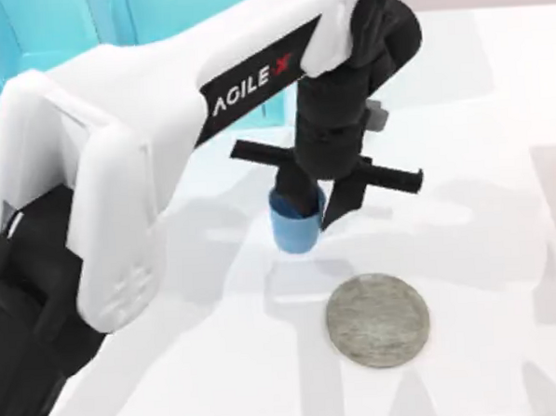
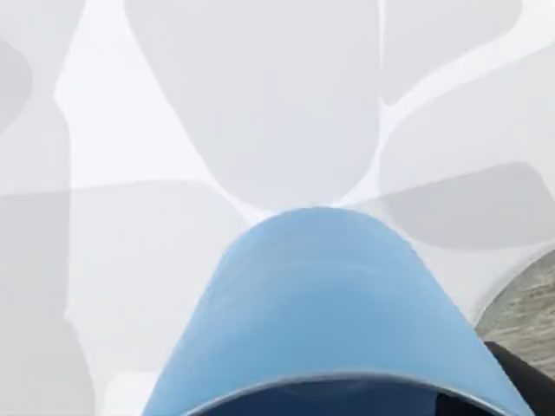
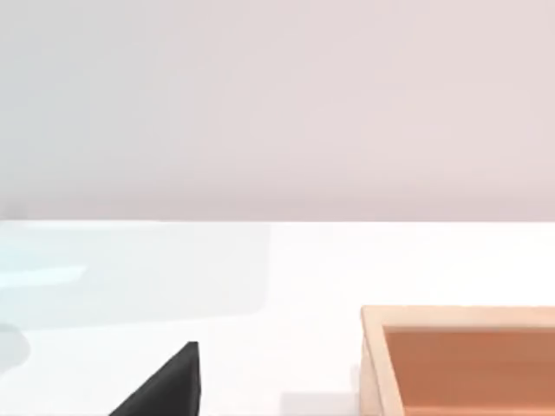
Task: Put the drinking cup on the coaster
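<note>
Drinking cup (image 1: 294, 228) gripped in left gripper (image 1: 308, 206), lifted, short of coaster (image 1: 377, 319); placement left.

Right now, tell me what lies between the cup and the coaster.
Nothing: in the top view, bare white table with shadows separates the cup, held by the left gripper, from the coaster.

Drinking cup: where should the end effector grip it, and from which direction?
Grip the drinking cup at its rim, coming down from above, as the left end effector does now. It is upright, handleless and tapers toward the base, so the wide open top gives the surest hold.
</note>
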Controlling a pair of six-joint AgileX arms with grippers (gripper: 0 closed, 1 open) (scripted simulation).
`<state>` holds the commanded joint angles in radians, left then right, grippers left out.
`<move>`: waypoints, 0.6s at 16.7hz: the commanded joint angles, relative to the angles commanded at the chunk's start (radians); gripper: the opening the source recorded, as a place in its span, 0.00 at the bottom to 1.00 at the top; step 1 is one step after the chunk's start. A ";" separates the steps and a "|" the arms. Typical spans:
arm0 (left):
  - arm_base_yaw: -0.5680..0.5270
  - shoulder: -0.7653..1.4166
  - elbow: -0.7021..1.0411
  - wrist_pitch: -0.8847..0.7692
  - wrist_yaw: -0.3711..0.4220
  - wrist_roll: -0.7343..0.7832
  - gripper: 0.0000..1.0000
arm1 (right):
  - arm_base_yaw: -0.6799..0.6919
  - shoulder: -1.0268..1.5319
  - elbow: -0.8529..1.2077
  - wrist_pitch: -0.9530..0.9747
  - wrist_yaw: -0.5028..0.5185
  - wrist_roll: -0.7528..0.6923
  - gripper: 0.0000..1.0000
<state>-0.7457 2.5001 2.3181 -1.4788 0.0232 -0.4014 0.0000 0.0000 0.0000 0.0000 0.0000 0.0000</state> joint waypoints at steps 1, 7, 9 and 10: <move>-0.040 0.015 0.044 -0.021 -0.001 -0.102 0.00 | 0.000 0.000 0.000 0.000 0.000 0.000 1.00; -0.209 0.063 0.228 -0.099 -0.013 -0.492 0.00 | 0.000 0.000 0.000 0.000 0.000 0.000 1.00; -0.230 0.067 0.250 -0.108 -0.015 -0.537 0.00 | 0.000 0.000 0.000 0.000 0.000 0.000 1.00; -0.234 0.068 0.254 -0.109 -0.016 -0.545 0.00 | 0.000 0.000 0.000 0.000 0.000 0.000 1.00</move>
<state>-0.9793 2.5678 2.5717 -1.5877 0.0072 -0.9460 0.0000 0.0000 0.0000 0.0000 0.0000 0.0000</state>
